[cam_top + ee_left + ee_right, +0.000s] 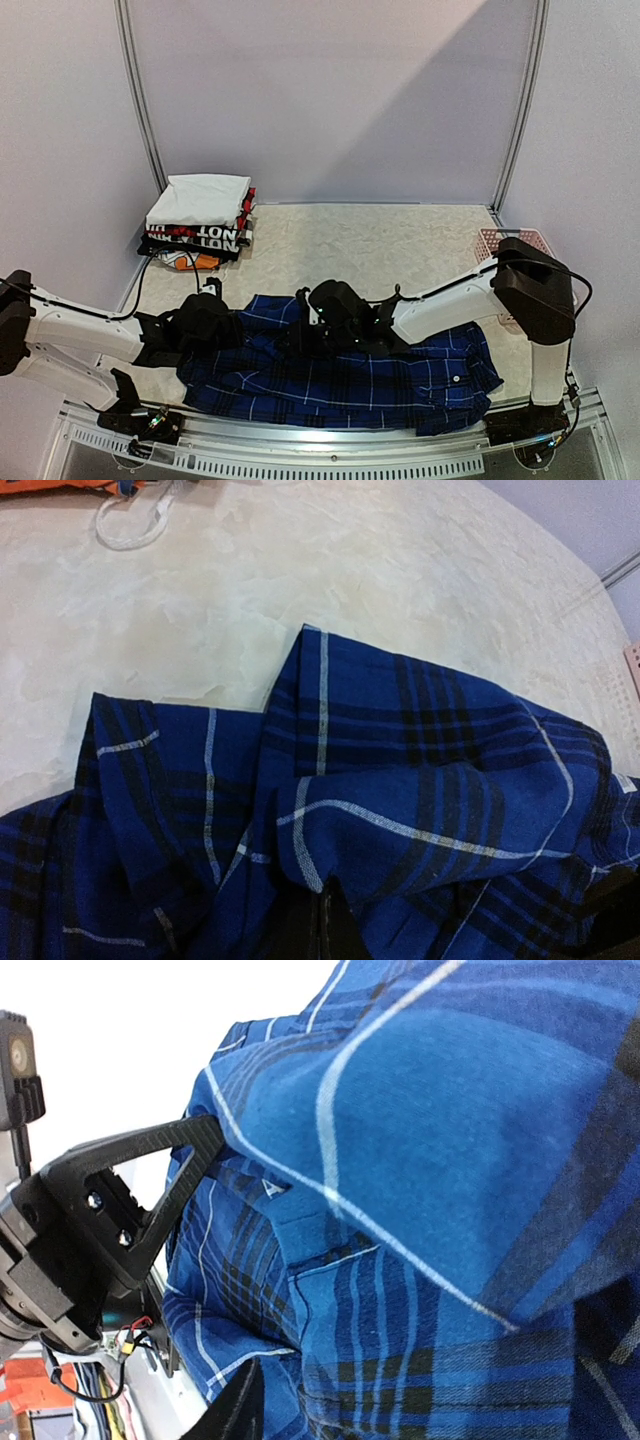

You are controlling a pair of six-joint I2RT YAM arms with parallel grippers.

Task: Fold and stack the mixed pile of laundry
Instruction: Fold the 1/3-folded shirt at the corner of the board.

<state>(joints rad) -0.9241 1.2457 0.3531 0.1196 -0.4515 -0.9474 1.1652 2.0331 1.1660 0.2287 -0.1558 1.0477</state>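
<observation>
At far left, back corner of the surface (380, 235): folded stack (200, 212) (white on top, black with white lettering beneath). Not part of my job.

Item, left tool (205, 322): sits on the left end of the plaid shirt (380, 385). Its own camera shows cloth heaped over the fingers, which are clamped.

Item, plaid shirt: dark blue with thin white lines, lying along the near edge, long axis left to right. It is rumpled at the left and flatter toward the right. Most of it lies nearward and rightward of both tools.

Item, right tool (325, 305): at the shirt's far edge, roughly mid-length, arm reaching in from the right. Fingers (150, 1185) stand well apart, a fold draped over one tip, cloth filling the gap (nothing pinched that I can see).

Item, navy T-shirt: not in view.

Item, pink basket (490, 240): far right, behind the right arm.

Judgement: a fold would carry the far edge nearward, across the short axis. The left arm is nearer the bunched end.
</observation>
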